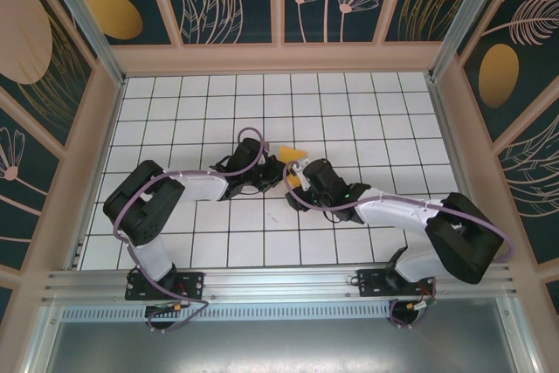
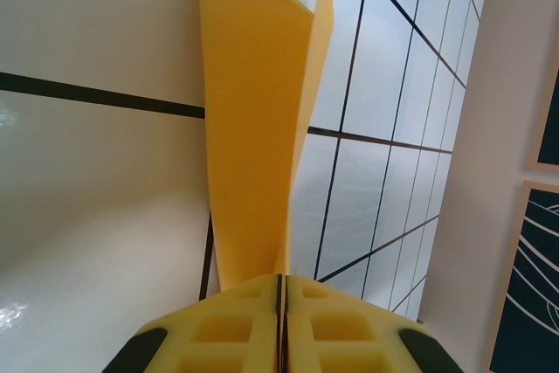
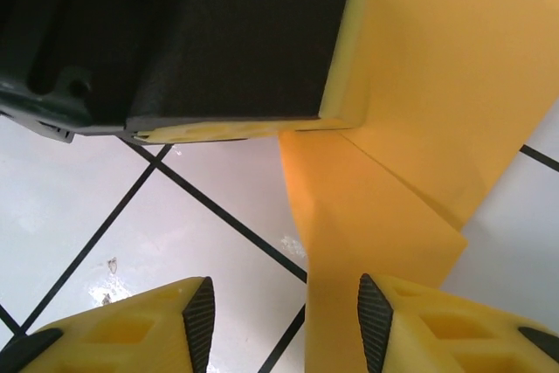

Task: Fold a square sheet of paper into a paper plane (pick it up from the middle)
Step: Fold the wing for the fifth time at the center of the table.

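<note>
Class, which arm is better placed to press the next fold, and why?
Right, probably: right gripper open over the folded paper, free to act; left gripper is shut on it.

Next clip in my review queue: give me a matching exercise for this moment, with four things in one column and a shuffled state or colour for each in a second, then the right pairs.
Column one
1. left gripper
2. right gripper
3. paper
4. table

Column two
A. white tiles with dark grid lines
B. jaws apart
C. jaws shut, clamping a sheet
D. orange-yellow, folded

Pairs: 1-C, 2-B, 3-D, 4-A
</note>
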Controlling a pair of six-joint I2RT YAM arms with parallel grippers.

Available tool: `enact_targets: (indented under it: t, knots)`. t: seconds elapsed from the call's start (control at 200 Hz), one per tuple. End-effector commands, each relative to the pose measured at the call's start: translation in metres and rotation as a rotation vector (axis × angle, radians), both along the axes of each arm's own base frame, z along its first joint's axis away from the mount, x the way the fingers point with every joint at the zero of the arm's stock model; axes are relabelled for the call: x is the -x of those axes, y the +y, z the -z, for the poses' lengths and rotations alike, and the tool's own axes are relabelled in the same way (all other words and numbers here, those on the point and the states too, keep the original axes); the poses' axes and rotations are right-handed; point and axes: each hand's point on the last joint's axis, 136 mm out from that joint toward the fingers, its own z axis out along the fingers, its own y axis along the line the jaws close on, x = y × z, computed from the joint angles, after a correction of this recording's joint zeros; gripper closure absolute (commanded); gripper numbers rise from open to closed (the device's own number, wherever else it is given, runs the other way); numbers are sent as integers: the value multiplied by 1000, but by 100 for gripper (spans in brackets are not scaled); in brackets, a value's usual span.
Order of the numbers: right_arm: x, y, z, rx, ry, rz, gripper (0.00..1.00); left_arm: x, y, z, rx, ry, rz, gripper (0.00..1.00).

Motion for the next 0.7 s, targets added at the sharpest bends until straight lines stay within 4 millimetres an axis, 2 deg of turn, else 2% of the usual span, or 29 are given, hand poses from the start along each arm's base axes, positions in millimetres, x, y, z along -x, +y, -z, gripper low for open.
enact_targets:
  t: [0.0,0.135,0.345,0.515,0.696]
  knots:
    - [-12,-1,-4,65,-62,35,47,-2,-3,-2,-2,14,0,88]
    - [-11,1,0,108,-79,39,46,-2,-3,-3,-5,14,-1,88]
    - [5,19,-2,85,-98,-36,44,-2,-4,-4,-3,16,-3,88]
    - [-18,12,9,195,-150,47,46,-1,-3,-4,5,20,-3,88]
    - [-23,14,1,160,-188,75,51,-1,-3,-5,1,18,-4,88]
